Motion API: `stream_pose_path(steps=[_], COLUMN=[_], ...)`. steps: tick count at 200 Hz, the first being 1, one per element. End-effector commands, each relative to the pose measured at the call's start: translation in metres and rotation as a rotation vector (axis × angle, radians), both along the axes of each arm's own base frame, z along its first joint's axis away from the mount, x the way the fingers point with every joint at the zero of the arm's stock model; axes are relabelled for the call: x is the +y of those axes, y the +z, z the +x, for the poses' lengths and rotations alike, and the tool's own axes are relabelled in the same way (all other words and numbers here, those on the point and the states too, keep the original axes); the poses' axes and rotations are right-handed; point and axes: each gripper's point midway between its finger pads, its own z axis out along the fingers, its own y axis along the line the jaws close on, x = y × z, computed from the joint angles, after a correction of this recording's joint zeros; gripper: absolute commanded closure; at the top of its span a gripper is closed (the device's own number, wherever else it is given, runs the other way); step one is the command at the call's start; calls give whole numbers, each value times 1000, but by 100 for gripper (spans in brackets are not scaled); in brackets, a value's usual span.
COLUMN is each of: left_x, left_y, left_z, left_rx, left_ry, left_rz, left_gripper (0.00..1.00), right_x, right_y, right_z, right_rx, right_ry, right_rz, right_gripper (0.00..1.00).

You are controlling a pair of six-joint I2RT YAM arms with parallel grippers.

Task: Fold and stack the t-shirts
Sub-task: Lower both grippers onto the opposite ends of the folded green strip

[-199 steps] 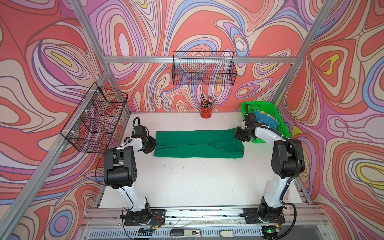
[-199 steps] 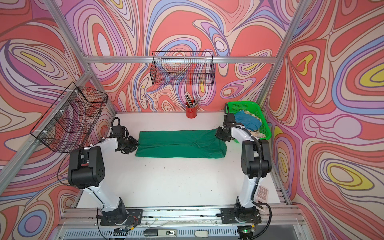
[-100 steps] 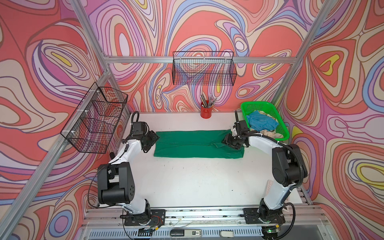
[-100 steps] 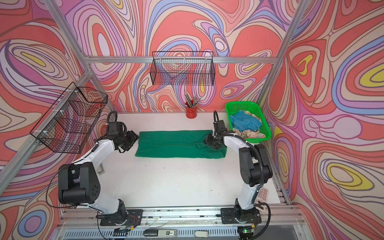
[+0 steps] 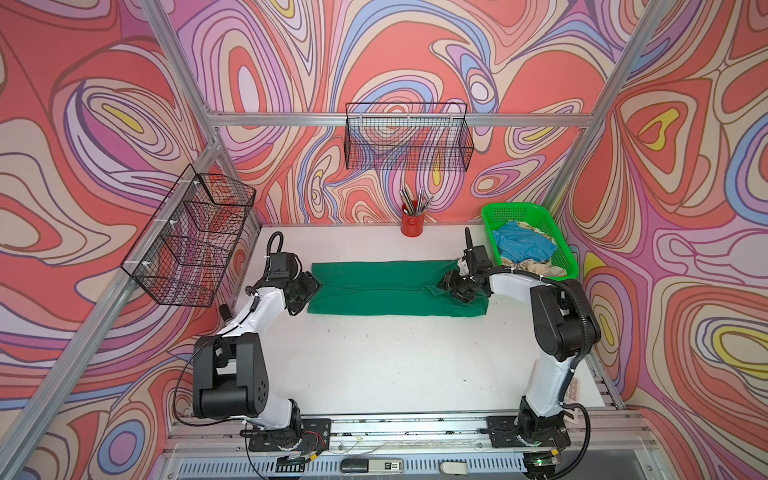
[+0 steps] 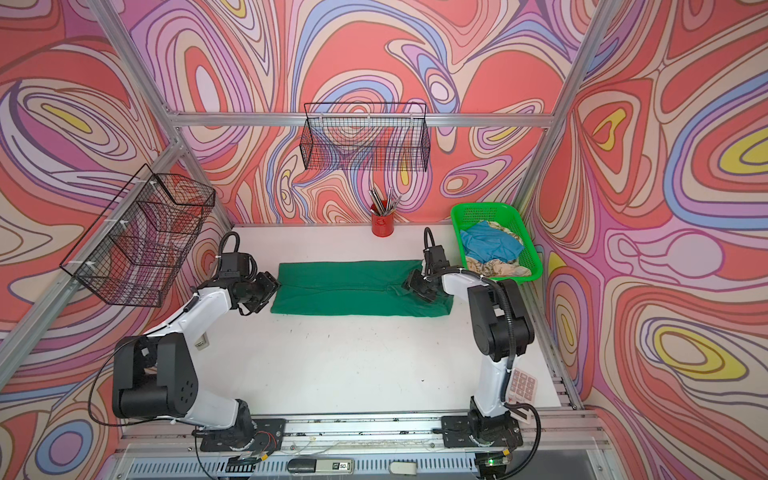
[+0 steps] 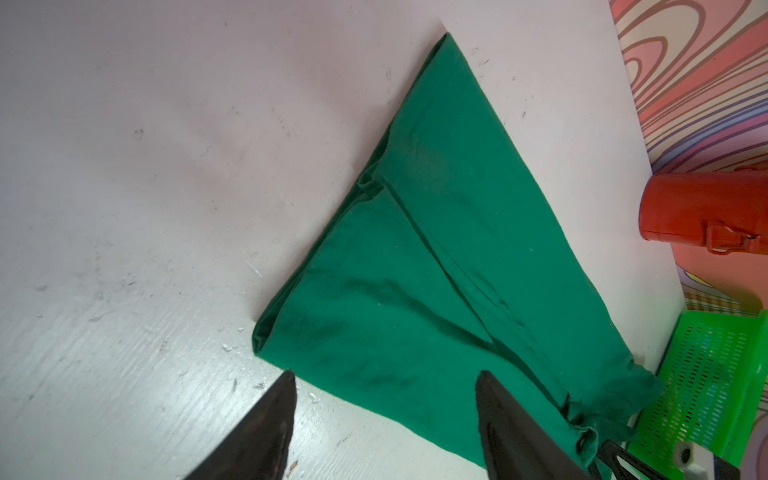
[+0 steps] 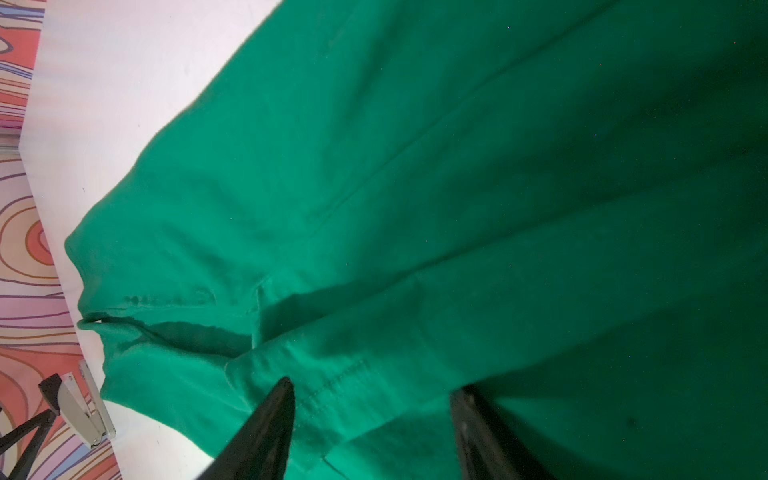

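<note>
A dark green t-shirt [image 5: 386, 291] [image 6: 353, 291] lies folded into a long flat strip across the back of the white table [image 5: 395, 365]. At its left end my left gripper [image 5: 308, 288] [image 6: 269, 289] stands open; in the left wrist view the gripper [image 7: 385, 376] straddles the edge of the shirt [image 7: 436, 249] and holds nothing. My right gripper [image 5: 451, 286] [image 6: 415, 286] hovers open over the shirt's right part, above a sleeve fold [image 8: 316, 374], with its jaws [image 8: 374, 385] apart. A light blue t-shirt [image 5: 523, 245] and a cream patterned one [image 5: 536, 266] lie crumpled in the basket.
A bright green mesh basket [image 5: 515, 210] stands at the back right corner. A red cup of pens [image 5: 412, 224] stands by the back wall. Black wire baskets hang on the back wall [image 5: 409, 141] and the left wall [image 5: 191, 237]. A keypad card [image 6: 523, 384] lies near the right arm's base.
Both grippers have opened and let go of the green shirt's ends. The right gripper moved left over the shirt, whose right end is still rumpled. The left gripper shifted slightly.
</note>
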Motion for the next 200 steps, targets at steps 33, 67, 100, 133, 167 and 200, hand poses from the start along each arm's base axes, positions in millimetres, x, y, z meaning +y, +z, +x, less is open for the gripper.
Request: stream_pose_path(steps=[33, 67, 100, 133, 167, 200], left_x=[-6, -8, -13, -18, -36, -68], left_y=[-2, 1, 4, 5, 5, -7], left_z=[2, 4, 7, 6, 5, 7], left_rx=[11, 6, 2, 2, 2, 33], left_ry=[1, -5, -20, -29, -88, -193], left_rz=[-10, -10, -8, -9, -11, -28], left_gripper=[29, 29, 29, 29, 29, 30], right_x=[5, 13, 17, 13, 3, -11], right_y=[7, 27, 39, 43, 55, 62], right_z=[29, 57, 72, 69, 43, -5], right_rx=[-42, -102, -134, -140, -138, -104], right_ry=[-21, -33, -30, -19, -20, -17], right_rz=[23, 55, 69, 37, 0, -37], right_gripper=[37, 37, 37, 37, 37, 37])
